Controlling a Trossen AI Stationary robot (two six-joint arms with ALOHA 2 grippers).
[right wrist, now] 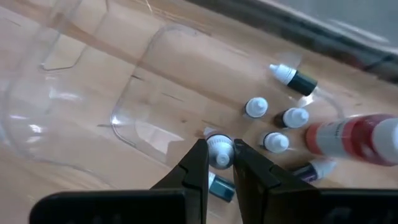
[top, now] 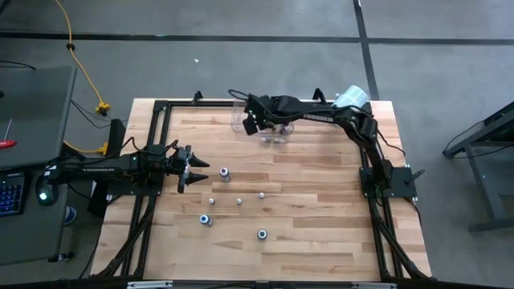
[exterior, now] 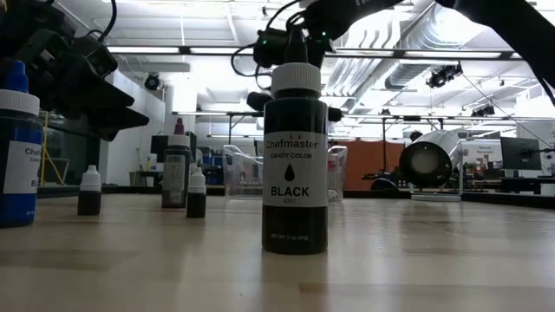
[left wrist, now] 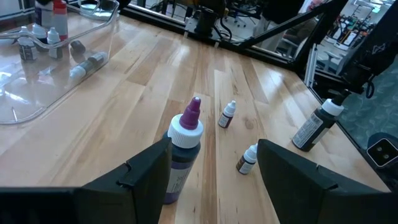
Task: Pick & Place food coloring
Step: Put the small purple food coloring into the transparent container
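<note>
Your right gripper (right wrist: 221, 163) hung over the clear bin (right wrist: 134, 93), pinching a white-capped food coloring bottle (right wrist: 219, 149) above others lying inside. Your left gripper (left wrist: 211, 180) hung wide open above the counter (top: 321, 241), just short of a purple-tipped bottle (left wrist: 183, 152).

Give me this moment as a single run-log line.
right gripper: shut on small white-capped bottle, over clear bin | left gripper: open, facing purple-tipped bottle | loose bottles on table
</note>
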